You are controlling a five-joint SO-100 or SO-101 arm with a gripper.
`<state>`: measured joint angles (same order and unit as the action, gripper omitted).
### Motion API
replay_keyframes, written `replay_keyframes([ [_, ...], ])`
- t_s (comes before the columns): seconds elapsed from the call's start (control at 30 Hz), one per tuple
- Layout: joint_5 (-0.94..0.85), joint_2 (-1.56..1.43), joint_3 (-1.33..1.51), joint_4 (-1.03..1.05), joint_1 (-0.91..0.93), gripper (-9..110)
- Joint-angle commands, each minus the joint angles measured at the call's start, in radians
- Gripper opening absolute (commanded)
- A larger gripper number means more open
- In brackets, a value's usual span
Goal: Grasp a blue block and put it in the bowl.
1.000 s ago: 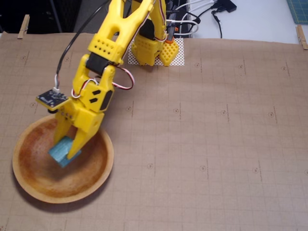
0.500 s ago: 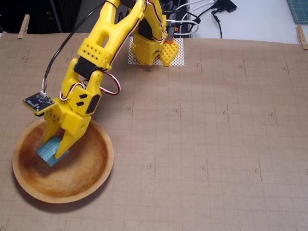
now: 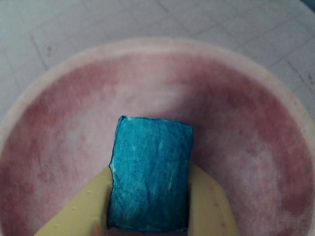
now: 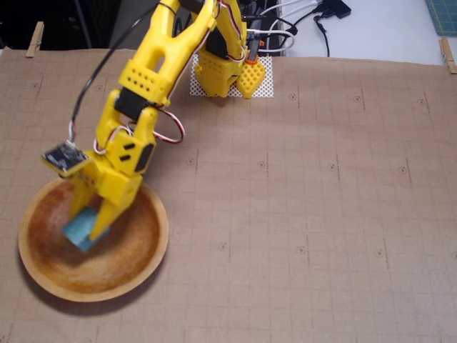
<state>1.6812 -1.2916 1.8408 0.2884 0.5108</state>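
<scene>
My wrist view is washed out, pinkish and soft. The fixed view is evenly lit and sharp, with a faint shadow under the bowl (image 4: 143,268).

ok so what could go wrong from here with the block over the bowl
1. The hand is shut on the blue block, low inside the bowl; going lower could press the fingers into the wood.
2. The block sits left of centre in the fixed view, near the middle of the bowl; once released it may tumble or slide.
</scene>
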Motion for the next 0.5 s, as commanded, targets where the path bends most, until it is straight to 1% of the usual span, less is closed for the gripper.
replay_keyframes([
  [0.0,-0.003,-0.011,-0.046,-0.021,0.0,-3],
  [0.2,-0.005,-0.006,-0.048,-0.021,0.0,2],
  [0.47,-0.003,-0.011,-0.048,-0.021,-0.003,15],
])
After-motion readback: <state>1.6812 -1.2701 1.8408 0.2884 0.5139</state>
